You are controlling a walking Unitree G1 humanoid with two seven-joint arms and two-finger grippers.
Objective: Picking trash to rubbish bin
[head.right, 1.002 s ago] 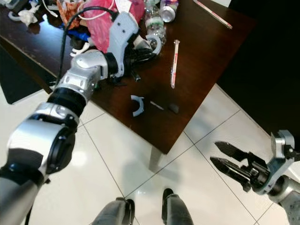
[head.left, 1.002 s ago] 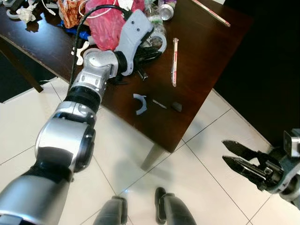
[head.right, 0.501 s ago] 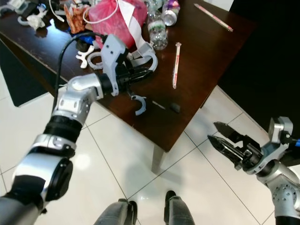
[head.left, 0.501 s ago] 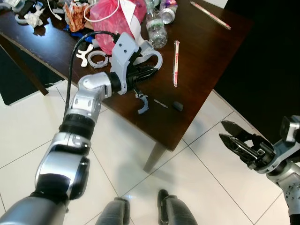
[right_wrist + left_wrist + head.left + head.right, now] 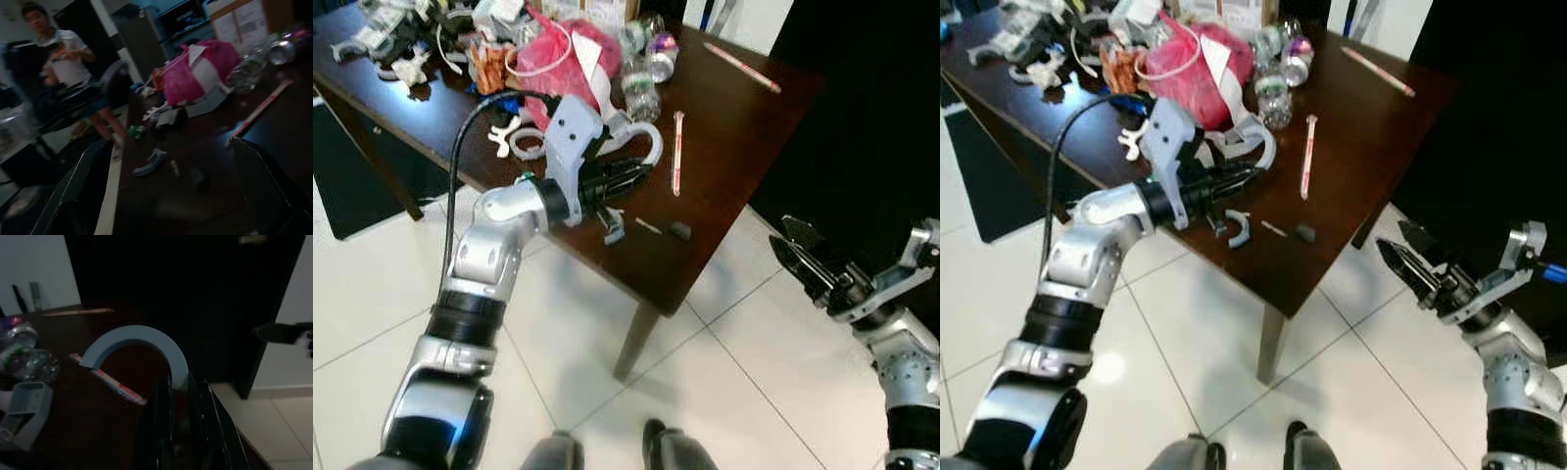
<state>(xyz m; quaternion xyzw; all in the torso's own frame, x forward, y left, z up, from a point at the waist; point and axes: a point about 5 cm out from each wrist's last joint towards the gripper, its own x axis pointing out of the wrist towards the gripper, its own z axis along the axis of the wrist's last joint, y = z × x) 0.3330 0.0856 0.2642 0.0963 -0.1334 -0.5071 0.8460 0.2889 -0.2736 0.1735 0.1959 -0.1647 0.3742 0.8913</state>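
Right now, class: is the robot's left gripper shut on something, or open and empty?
Shut: the left gripper pinches one end of a grey curved plastic piece above the table.

- the desk [image 5: 734, 127] has bare dark wood at its near right corner, open to approach from the tiled floor [image 5: 705, 392] on that side.
- the far left of the desk is crowded: a pink bag [image 5: 558, 59], crushed bottles [image 5: 641, 73] and a heap of loose clutter [image 5: 401, 39] block the way there.
- on the open part lie a long paper-wrapped stick [image 5: 677, 152], a curved grey scrap [image 5: 613, 227] and a small dark lump [image 5: 680, 231].
- the right pincer [image 5: 800, 257] hangs over the floor, beside the desk's corner, apart from it.
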